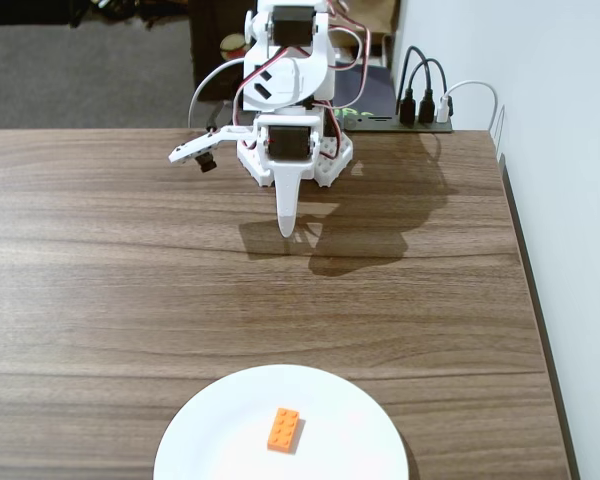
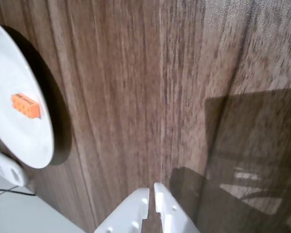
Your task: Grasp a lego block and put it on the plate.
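The orange lego block (image 1: 284, 429) lies flat on the white plate (image 1: 220, 430) at the table's near edge in the fixed view. In the wrist view the same lego block (image 2: 25, 105) rests on the plate (image 2: 9, 63) at the far left. My white gripper (image 1: 287, 228) hangs near the arm's base at the back of the table, far from the plate, pointing down. Its two fingers meet at the tips with nothing between them, so the gripper (image 2: 152, 189) is shut and empty.
The wooden table (image 1: 130, 270) spreads wide between the arm and the plate. Its right edge runs along a white wall (image 1: 570, 150). A board with black cables (image 1: 420, 105) sits to the right of the arm's base.
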